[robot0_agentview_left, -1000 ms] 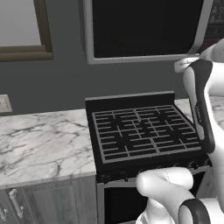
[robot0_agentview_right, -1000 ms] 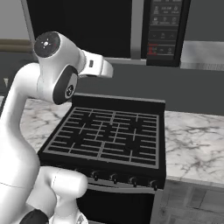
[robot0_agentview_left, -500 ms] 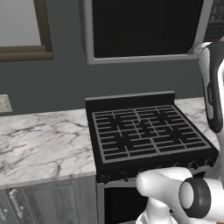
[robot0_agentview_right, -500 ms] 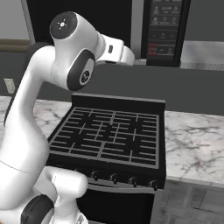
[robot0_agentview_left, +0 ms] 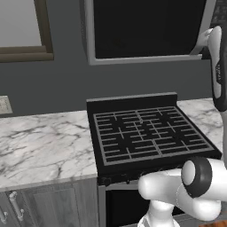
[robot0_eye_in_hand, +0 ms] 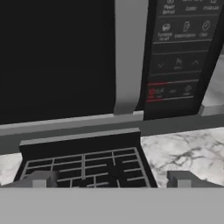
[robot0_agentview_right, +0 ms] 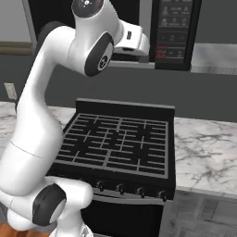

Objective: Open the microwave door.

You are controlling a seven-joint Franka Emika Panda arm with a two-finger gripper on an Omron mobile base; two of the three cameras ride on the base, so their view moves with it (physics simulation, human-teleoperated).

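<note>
While the hand (robot0_eye_in_hand: 111, 179) hangs fingers apart, one microwave door (robot0_eye_in_hand: 52, 57) stands shut

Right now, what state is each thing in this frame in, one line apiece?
microwave door: shut, flush with the control panel.
bar handle: upright, untouched.
pincer: open, held apart from the handle, nothing between its tips.
control panel: a red-lit strip near its lower part.
stove: grates bare, no flame.
lower cabinet doors: shut.

The microwave door (robot0_agentview_left: 148, 29) looks shut above the black stove (robot0_agentview_left: 148, 133); marble counter (robot0_agentview_left: 44, 142) lies left, and a brown-framed window (robot0_agentview_left: 22, 26) hangs upper left.
</note>
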